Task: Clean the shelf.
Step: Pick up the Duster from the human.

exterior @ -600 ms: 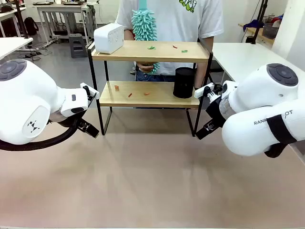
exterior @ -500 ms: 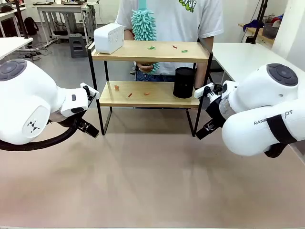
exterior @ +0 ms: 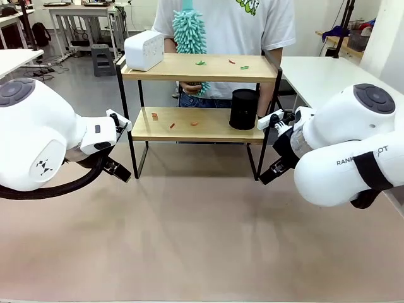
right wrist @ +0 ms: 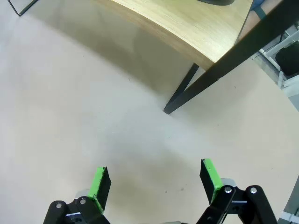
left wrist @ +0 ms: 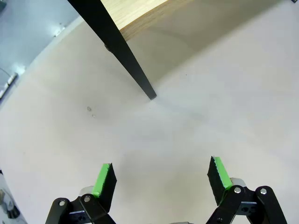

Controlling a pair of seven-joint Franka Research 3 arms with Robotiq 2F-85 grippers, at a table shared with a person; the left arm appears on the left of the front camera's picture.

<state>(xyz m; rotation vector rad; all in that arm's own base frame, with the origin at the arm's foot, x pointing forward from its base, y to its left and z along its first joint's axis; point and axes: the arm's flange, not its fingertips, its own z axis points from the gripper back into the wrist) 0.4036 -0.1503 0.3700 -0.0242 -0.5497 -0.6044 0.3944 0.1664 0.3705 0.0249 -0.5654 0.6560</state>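
On the brown table, the two-tier wooden shelf in a black frame is set far-centre, with a white box above and a black cylinder below. The left hand and the right hand are held low by its front legs, fingers spread wide.

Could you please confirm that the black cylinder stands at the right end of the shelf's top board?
Not quite: the black cylinder stands at the right end of the lower board of the shelf, not the top one. The front view shows this.
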